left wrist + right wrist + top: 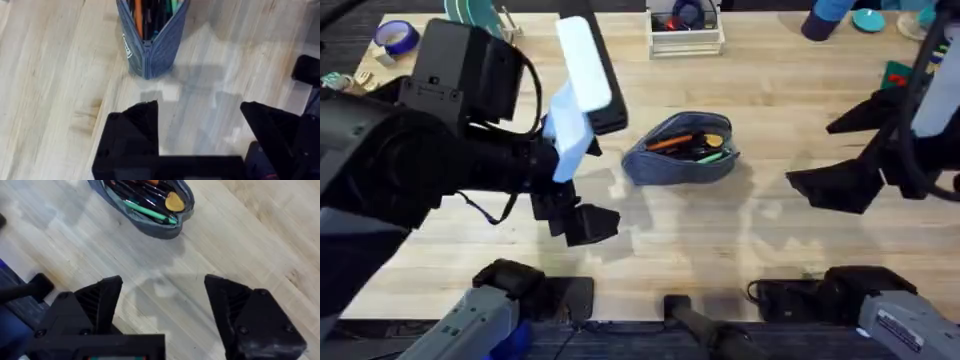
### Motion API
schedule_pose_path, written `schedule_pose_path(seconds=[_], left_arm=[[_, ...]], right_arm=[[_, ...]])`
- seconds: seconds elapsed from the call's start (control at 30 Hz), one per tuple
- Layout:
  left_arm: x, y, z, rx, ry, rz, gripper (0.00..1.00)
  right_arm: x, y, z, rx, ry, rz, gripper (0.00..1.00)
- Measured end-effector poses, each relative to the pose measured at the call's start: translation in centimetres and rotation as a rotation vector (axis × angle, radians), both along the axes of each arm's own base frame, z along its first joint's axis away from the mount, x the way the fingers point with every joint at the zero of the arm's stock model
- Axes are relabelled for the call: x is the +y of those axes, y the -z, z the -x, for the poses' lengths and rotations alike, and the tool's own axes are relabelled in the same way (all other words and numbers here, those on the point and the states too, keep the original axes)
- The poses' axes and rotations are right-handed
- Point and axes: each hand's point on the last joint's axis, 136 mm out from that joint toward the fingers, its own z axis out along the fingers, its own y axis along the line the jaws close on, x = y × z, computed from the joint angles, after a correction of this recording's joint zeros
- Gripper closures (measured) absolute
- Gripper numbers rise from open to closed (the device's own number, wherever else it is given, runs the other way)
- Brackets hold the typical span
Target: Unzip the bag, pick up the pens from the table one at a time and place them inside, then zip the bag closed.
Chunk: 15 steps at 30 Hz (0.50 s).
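The grey-blue bag (682, 150) lies unzipped in the middle of the table (720, 250), its mouth wide. Inside it are the pens: an orange one (672, 142), dark ones and a green one (150, 212), plus a small yellow tag (174, 202). In the left wrist view the bag's end (150, 45) faces the camera with pens (145, 12) showing in the opening. My left gripper (200, 130) hangs open above bare wood, short of the bag's left end. To the bag's right, my right gripper (162, 305) is open too, with nothing between its fingers.
At the back edge stand a white tray (685, 35), a purple tape roll (396, 38), a blue object (825, 18) and teal items. A white and black bar (588, 70) is mounted on the left arm. Bare wood surrounds the bag.
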Motion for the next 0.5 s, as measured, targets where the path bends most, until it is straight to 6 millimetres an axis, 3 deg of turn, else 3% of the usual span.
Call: schedule_pose_path(seconds=[0.5], left_arm=[[2.1,0.9,-1.6,-0.078,-0.003,0.146,0.006]], right_arm=[[0.9,-0.6,-0.4,-0.028,-0.025,-0.049,0.004]])
